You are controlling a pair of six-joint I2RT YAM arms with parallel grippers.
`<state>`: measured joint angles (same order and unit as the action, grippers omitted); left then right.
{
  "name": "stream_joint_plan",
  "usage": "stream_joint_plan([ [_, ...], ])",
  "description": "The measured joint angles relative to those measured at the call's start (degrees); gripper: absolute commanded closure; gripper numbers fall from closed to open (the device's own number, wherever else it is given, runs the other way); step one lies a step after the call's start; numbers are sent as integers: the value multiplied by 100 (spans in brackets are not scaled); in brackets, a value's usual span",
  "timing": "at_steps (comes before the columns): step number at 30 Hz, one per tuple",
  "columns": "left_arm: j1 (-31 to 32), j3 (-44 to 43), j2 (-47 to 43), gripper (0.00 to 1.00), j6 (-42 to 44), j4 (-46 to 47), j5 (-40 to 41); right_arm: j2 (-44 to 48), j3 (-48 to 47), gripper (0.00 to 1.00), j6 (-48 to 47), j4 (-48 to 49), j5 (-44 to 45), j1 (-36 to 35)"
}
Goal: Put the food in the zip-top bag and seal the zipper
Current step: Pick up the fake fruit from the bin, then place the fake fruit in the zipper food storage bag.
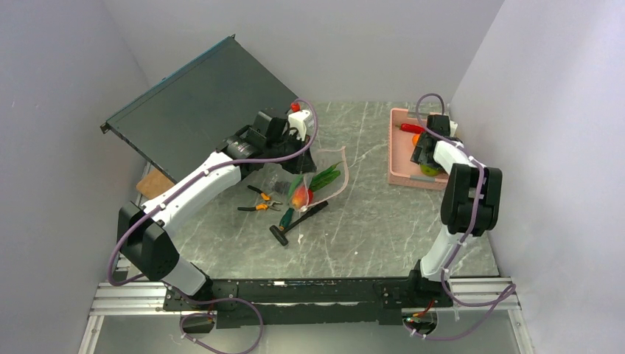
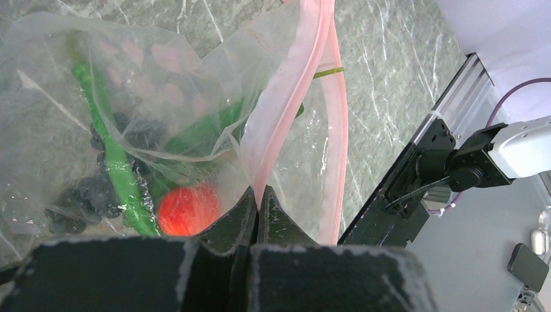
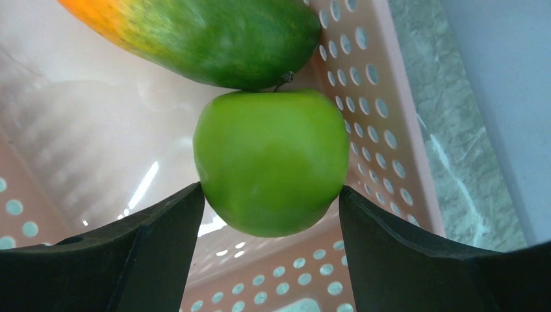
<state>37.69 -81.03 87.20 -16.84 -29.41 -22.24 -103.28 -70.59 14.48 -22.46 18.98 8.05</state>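
The clear zip-top bag (image 2: 130, 84) lies on the marble table with its pink zipper (image 2: 292, 84) running up to my left gripper (image 2: 258, 198), which is shut on that pink edge. Inside the bag are a red tomato (image 2: 188, 208), dark grapes (image 2: 97, 188) and a long green piece (image 2: 114, 156). My right gripper (image 3: 269, 201) is down in the pink basket (image 3: 364, 78), jaws wide apart, with the green apple (image 3: 273, 169) between the fingertips (image 3: 169, 227). The orange-green mango (image 3: 221, 32) rests against the apple's far side. A red chili (image 1: 410, 128) lies at the basket's far end.
Orange-handled pliers (image 1: 259, 203), a green-handled screwdriver (image 1: 286, 218) and a black tool (image 1: 298, 221) lie just in front of the bag (image 1: 324, 184). A dark panel (image 1: 199, 103) leans at the back left. Walls close in on both sides.
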Motion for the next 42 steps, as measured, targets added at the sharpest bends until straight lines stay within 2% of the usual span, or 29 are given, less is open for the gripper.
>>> stream_joint_plan([
  [2, 0, 0, 0, 100, 2, 0, 0, -179, -70, 28, -2, 0, -7, 7],
  [4, 0, 0, 0, 100, 0, 0, 0, -302, -155, 37, -7, -2, -9, 4],
  [8, 0, 0, 0, 100, 2, 0, 2, -317, -262, 66, -2, 9, -107, 0],
  [10, 0, 0, 0, 100, 0, 0, 0, -201, -212, 77, 63, 24, -236, -15],
  [17, 0, 0, 0, 100, 0, 0, 2, 1064, 358, 97, -2, 166, -372, -474],
  [19, 0, 0, 0, 100, 0, 0, 2, 1401, 380, 100, -13, 229, -428, -649],
  [25, 0, 0, 0, 100, 4, 0, 4, 2020, 595, 100, 0, 387, -870, -780],
  [32, 0, 0, 2, 100, 4, -2, 7, 3407, 1320, 100, 7, 365, -2135, -1648],
  [38, 0, 0, 2, 100, 4, -2, 7, 4787, 1609, 100, 57, 393, -3101, -1928],
  [42, 0, 0, 4, 100, 4, -2, 7, 5272, 1624, 100, 4, 393, -3740, -2297],
])
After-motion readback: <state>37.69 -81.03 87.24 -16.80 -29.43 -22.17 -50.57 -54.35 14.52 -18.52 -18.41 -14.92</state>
